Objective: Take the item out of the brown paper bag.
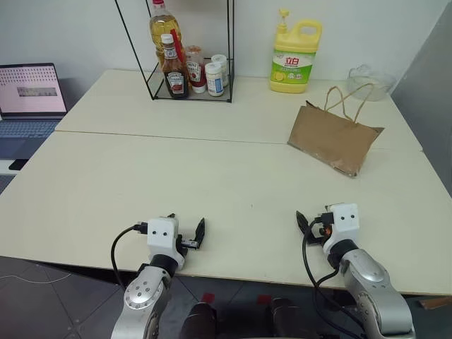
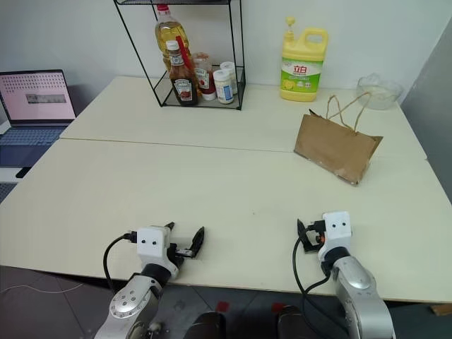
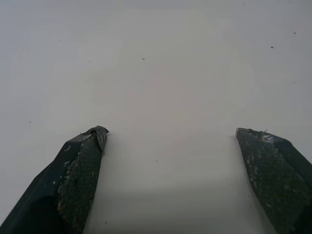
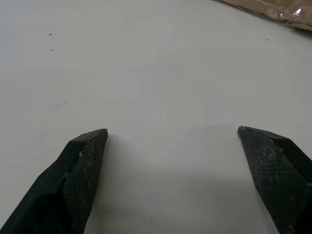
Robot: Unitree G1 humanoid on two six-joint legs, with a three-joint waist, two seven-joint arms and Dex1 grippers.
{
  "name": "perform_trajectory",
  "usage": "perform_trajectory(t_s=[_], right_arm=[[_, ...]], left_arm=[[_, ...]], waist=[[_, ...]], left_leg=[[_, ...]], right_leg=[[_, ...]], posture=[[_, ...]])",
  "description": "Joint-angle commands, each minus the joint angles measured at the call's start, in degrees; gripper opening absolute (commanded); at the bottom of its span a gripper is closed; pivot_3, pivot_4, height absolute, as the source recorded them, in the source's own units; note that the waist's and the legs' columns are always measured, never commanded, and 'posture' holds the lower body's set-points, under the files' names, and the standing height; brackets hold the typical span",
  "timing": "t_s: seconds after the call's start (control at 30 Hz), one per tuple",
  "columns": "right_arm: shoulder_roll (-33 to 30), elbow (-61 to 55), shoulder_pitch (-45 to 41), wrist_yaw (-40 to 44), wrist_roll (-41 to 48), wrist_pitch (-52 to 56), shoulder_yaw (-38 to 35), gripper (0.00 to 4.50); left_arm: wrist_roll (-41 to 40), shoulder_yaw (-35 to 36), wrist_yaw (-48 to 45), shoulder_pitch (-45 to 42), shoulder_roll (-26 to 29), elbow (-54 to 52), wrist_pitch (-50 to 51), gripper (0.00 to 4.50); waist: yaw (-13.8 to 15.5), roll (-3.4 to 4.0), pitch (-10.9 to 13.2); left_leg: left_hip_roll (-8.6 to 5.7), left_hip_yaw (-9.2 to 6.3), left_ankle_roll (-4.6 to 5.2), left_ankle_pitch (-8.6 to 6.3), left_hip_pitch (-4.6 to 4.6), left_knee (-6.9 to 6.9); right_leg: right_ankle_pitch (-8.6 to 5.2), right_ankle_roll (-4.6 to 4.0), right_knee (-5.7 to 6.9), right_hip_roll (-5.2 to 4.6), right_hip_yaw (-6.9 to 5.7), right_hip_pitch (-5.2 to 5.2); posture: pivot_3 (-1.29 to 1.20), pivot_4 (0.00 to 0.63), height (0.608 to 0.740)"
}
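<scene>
My left pincer [image 1: 185, 232] hovers spread and empty over the near left of the pale surface [image 1: 141, 176]. My right pincer [image 1: 311, 222] hovers spread and empty at the near right. Far right, well apart from both, the brown paper bag [image 1: 332, 139] lies with its rope handles up; I cannot see the item inside.
</scene>
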Motion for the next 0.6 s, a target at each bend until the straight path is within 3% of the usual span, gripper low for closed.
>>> perform_trajectory(t_s=[0.03, 0.6], right_arm=[[-0.3, -0.9, -0.1, 0.0, -0.4, -1.9, -0.3, 4.48], [-1.1, -3.2, 0.7, 0.1, -2.2, -3.7, -0.6, 4.48]], left_arm=[[0.7, 1.0, 1.1, 1.7, 0.1, 2.2, 1.6, 4.5], [-0.3, 1.7, 0.6, -1.4, 0.4, 2.3, 3.6, 4.5]], waist=[[0.0, 0.0, 0.0], [0.0, -0.01, 0.1]], left_leg=[[0.0, 0.0, 0.0, 0.0, 0.0, 0.0], [0.0, 0.0, -0.01, 0.0, -0.01, -0.04]], right_leg=[[0.0, 0.0, 0.0, 0.0, 0.0, 0.0], [0.0, 0.0, 0.0, 0.0, -0.02, -0.01]], posture=[[0.0, 0.15, 0.74], [0.0, 0.15, 0.74]])
